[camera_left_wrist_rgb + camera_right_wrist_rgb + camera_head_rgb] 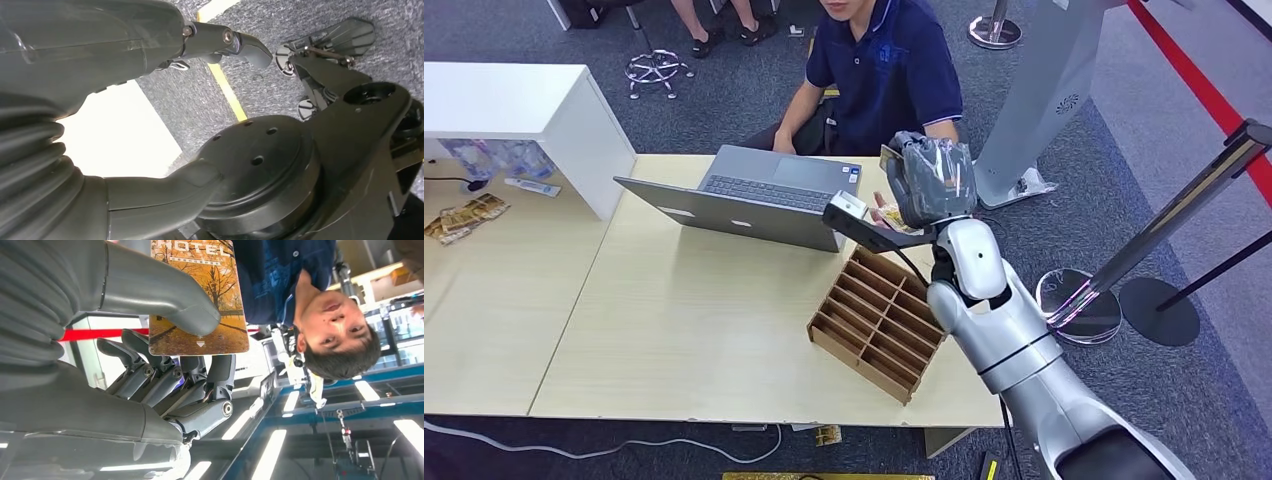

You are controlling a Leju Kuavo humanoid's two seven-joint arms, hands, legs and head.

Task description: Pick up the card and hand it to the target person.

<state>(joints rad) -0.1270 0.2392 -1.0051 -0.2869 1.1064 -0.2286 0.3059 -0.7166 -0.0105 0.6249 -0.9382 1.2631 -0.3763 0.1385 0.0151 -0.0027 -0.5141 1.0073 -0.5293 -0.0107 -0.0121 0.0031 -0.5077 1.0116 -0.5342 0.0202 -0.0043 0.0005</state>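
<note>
While the person [879, 70] sits behind the tabletop [684, 330] with the laptop [754, 195] and slotted wooden tray [879, 322], the right hand [931, 180] is raised toward them, pinching the card [200, 295]. Thin, stiff and probably light and slick, the card looks best taken by its free edge. It lies flat between the thumb [165, 300] on its printed face and the dark fingers [170, 377] behind. The left hand [100, 55] hangs low, holding nothing, fingers apart.

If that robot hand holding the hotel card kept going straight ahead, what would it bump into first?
Most likely the person's torso or arm, beyond the right robot hand and its card; depth is hard to judge.
</note>
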